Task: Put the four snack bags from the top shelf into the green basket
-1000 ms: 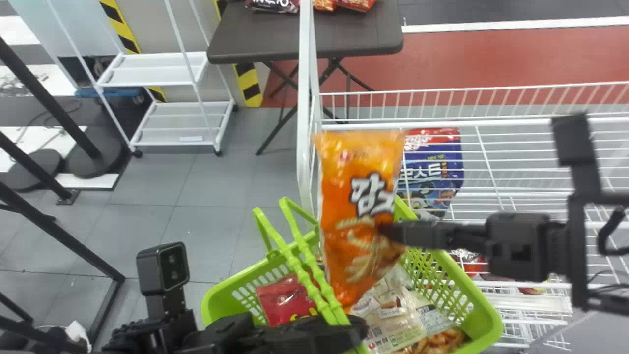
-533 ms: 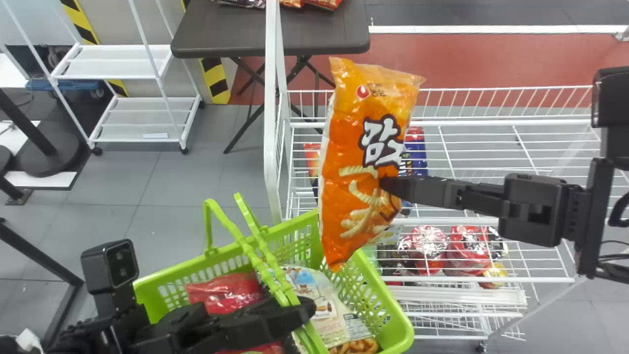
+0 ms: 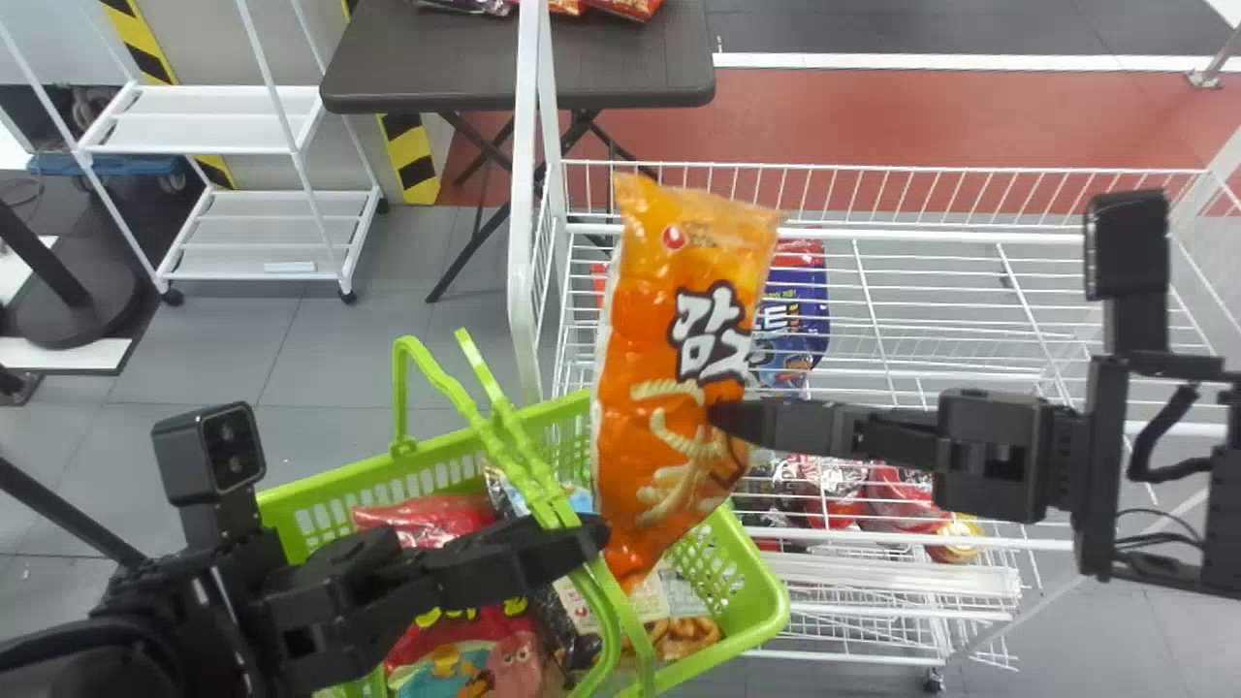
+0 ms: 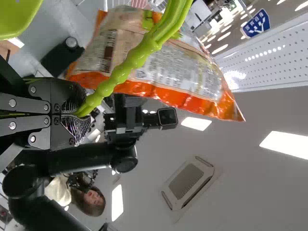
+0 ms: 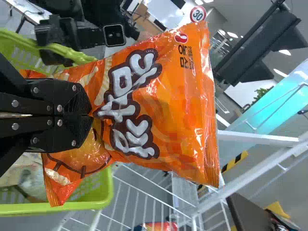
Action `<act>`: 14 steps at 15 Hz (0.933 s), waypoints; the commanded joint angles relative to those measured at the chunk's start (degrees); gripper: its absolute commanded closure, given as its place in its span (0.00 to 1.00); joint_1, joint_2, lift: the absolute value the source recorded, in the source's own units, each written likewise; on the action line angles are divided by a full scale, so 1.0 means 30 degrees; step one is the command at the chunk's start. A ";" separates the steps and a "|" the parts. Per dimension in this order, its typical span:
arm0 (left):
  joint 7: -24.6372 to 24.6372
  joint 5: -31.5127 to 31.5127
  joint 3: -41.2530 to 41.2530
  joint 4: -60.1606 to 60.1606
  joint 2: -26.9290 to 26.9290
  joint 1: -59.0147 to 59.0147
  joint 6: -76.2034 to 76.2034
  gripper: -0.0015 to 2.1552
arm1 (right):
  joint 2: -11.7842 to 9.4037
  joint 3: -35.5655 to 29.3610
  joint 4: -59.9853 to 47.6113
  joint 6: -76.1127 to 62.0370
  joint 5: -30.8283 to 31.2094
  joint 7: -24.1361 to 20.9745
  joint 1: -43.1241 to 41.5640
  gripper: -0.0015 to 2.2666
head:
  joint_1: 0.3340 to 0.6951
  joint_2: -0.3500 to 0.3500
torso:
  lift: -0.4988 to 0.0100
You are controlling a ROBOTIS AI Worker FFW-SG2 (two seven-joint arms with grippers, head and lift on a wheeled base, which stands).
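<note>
Head view: right claw (image 3: 725, 421) pinches the orange bag (image 3: 645, 320), left claw (image 3: 589, 536) the basket handles (image 3: 553, 504).

head view looks down; wrist views sit closer

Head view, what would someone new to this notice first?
Probably the big orange snack bag, held upright by the right gripper in front of the white wire shelf. Next, the bright green basket below it, already holding snack bags, its handles gripped by the left gripper.
</note>
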 commanded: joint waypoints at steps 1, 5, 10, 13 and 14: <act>-0.0218 0.0139 0.0096 -0.0068 -0.0050 -0.0054 0.0232 1.00 | -0.0261 0.0751 0.0724 0.0333 0.0088 0.0011 -0.0027 0.93 | 1.00 0.57 | 0.97; -0.0218 0.0403 0.0301 -0.0068 -0.0050 0.0093 0.0174 1.00 | -0.0554 0.0956 0.1164 0.0333 -0.0117 0.0011 -0.0145 0.00 | 1.00 0.61 | 0.97; -0.0218 0.0462 0.0389 -0.0185 -0.0050 0.0327 0.0174 1.00 | -0.0525 -0.0246 0.1545 0.0333 -0.0352 0.0158 -0.0145 0.03 | 1.00 0.60 | 0.97; -0.0218 0.1341 0.0946 -0.0185 -0.0050 0.1147 0.0057 1.00 | -0.0495 -0.2794 0.1428 0.0333 0.0293 0.0568 0.0588 0.03 | 1.00 0.55 | 0.97; -0.0218 0.1839 0.1268 -0.0185 -0.0050 0.1528 -0.0002 1.00 | -0.0525 -0.3410 0.1428 0.0333 0.1406 0.0656 0.1291 0.03 | 1.00 0.52 | 0.97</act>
